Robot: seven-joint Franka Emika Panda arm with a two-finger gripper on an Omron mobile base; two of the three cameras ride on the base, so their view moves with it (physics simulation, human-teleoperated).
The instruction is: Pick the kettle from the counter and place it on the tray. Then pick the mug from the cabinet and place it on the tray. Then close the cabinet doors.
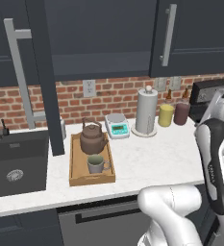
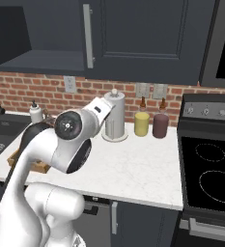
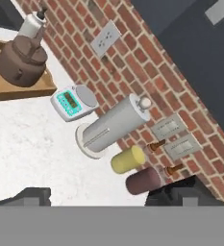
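Gripper (image 3: 98, 197): jaws wide apart, nothing between them; the two dark fingertips (image 3: 31, 196) sit at the bottom of the hand view, over bare counter, well apart from the tray.
Counter (image 1: 152, 153): white marble-look top; a dark sink (image 1: 17, 163) is set in at 9 o'clock in the left base view.
Tray (image 1: 77, 168): light wood, lying on the counter just beside the sink, long side running front to back.
Mug (image 1: 96, 164): upright on the near half of the tray, handle toward 3 o'clock.
Kettle (image 1: 93, 138): dark brown, upright on the far half of the tray, just behind the mug; in the hand view it appears at 10 o'clock.
Scale (image 1: 117, 125): small white one with a teal display, at 1 o'clock from the kettle, near the brick wall.
Paper-towel roll (image 1: 146, 113): upright, just beside the scale toward 3 o'clock.
Jars: a yellow jar (image 1: 166, 115) and a maroon jar (image 1: 182, 113) side by side beyond the roll, against the wall.
Cabinet (image 1: 99, 62): above the tray, standing open.
Cabinet door (image 1: 43, 77): swung out toward the camera, its silver bar handle (image 1: 19, 72) at 10 o'clock.
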